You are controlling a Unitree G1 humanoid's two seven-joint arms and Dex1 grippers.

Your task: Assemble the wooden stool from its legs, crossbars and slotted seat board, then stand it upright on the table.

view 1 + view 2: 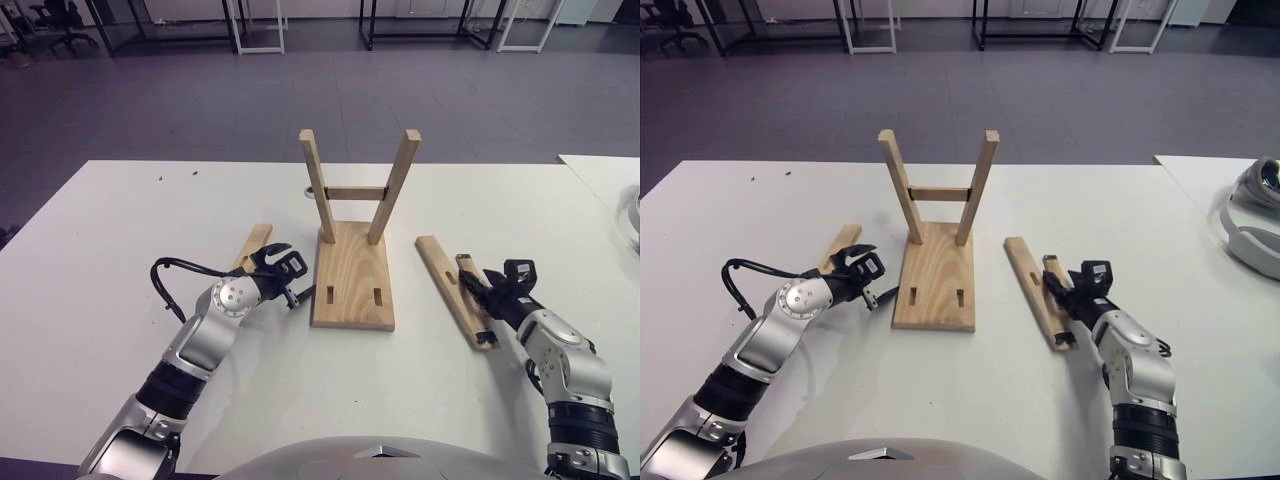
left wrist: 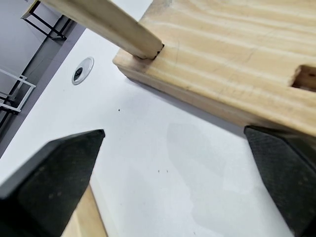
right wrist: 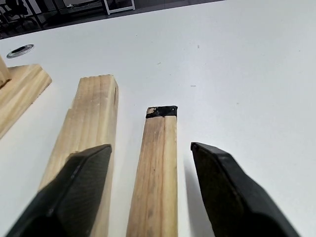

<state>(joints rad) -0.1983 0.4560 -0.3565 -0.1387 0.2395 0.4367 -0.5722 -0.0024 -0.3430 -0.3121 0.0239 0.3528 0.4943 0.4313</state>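
Between the spread fingers of my right hand (image 3: 153, 192) lies the loose crossbar (image 3: 160, 148), a thin stick with a black end. One finger stands on each side of it, and I judge it is not pinched yet. Just beside it, toward 9 o'clock, lies a loose leg (image 3: 91, 113). My left hand (image 2: 168, 173) is spread too and holds nothing. It is low over the desk (image 1: 120, 230), just beside the 9 o'clock edge of the seat board (image 1: 352, 275), with a second loose leg (image 1: 255, 243) on its outer side.

The seat board lies flat in the middle of the desk, underside up. At its 12 o'clock end two legs (image 1: 318, 185) stand in their slots, leaning apart toward the top and joined by the fitted crossbar (image 1: 355, 193). The two empty slots (image 1: 329, 294) are at the 6 o'clock end.

I judge the work about half done: the other pair with its crossbar remains, then turning the stool upright. The wood is pale with clear grain.
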